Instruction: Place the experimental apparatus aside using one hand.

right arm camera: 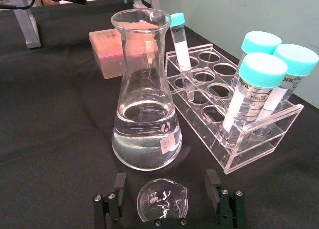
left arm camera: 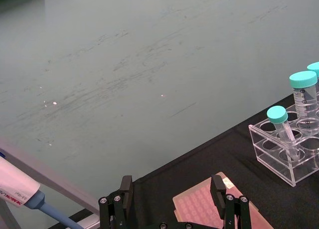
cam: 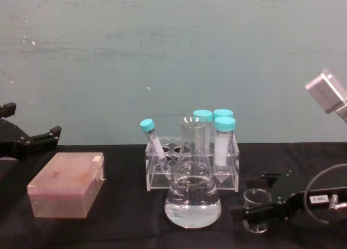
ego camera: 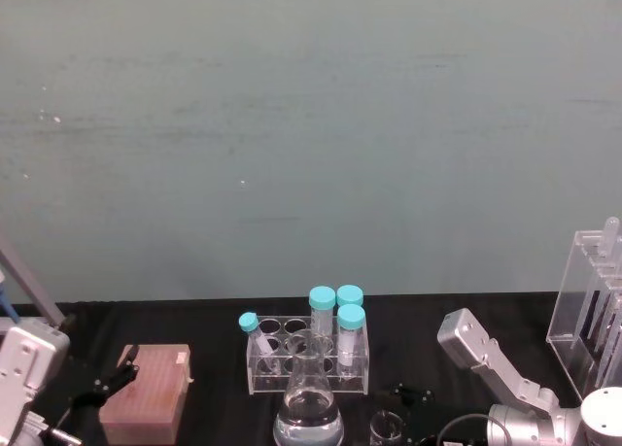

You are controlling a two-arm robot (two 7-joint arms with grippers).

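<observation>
On my left, the left gripper [left arm camera: 171,186] hangs with its jaws spread wide and empty above the pink box [cam: 66,185], near the table's [cam: 119,227] left edge. At mid-table I have the clear tube rack [cam: 154,178] with four teal-capped tubes. The conical flask [cam: 192,197], part full of clear liquid, stands just in front of the rack, toward the front edge. Right of the flask sits the small beaker [cam: 256,203]. The right gripper [right arm camera: 166,178] straddles the beaker, jaws apart on either side with gaps showing. The tall acrylic stand [ego camera: 583,300] is at the right edge.

Pink box [cam: 66,186] on black tablecloth [cam: 119,227]
</observation>
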